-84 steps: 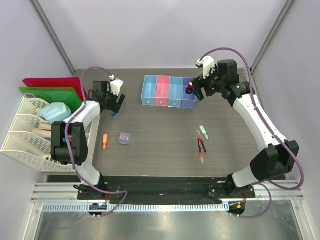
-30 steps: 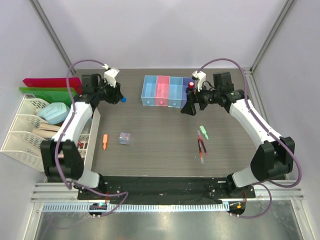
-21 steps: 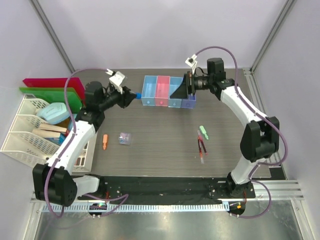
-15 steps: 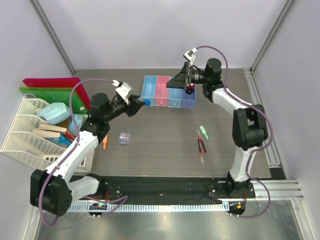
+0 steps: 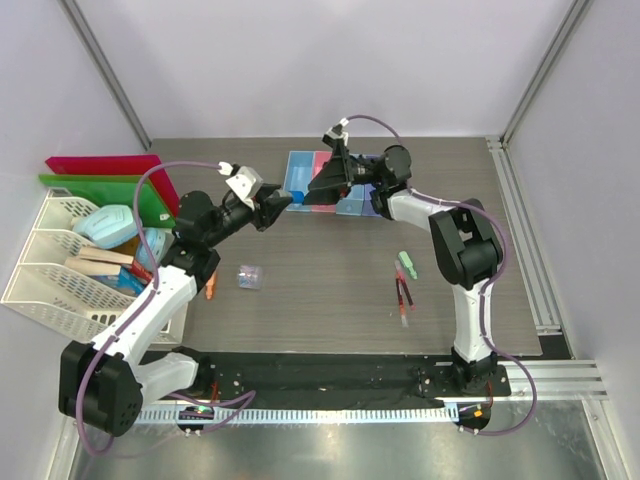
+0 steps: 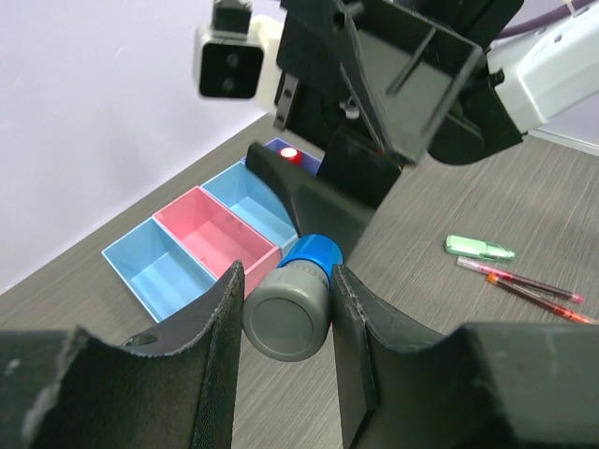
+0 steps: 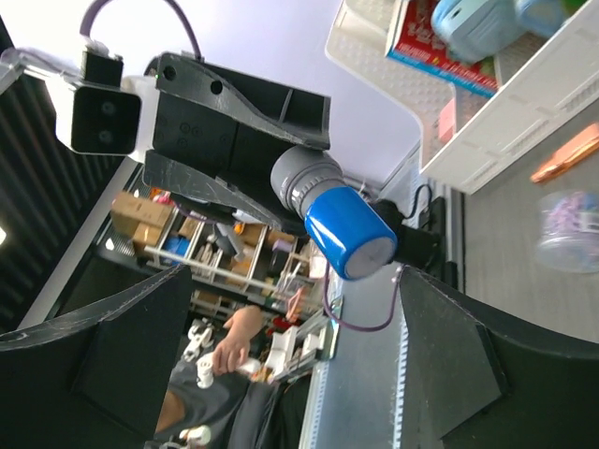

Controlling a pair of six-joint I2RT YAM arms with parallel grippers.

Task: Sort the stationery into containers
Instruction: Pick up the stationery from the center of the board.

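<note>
My left gripper (image 5: 278, 205) (image 6: 285, 281) is shut on a little grey bottle with a blue cap (image 6: 292, 301) (image 7: 335, 217), held sideways above the table just left of the containers (image 5: 297, 178). My right gripper (image 5: 318, 182) (image 7: 292, 276) faces it with jaws wide open and the blue cap pointing into the gap; I see no contact. The four joined boxes (image 6: 213, 234) are light blue, pink, light blue and purple. The purple one holds a red-capped bottle (image 6: 291, 154). On the table lie an orange marker (image 5: 210, 289), a packet (image 5: 249, 277), a green marker (image 5: 407, 264) and pens (image 5: 402, 296).
White mesh trays (image 5: 45, 275) with pale blue objects stand at the far left, with red and green folders (image 5: 100, 180) behind them. The right arm reaches across the containers and hides part of them in the top view.
The left arm has carried the blue-capped bottle rightward toward the containers. The right arm has swung left across the boxes to face it, jaws open throughout.
</note>
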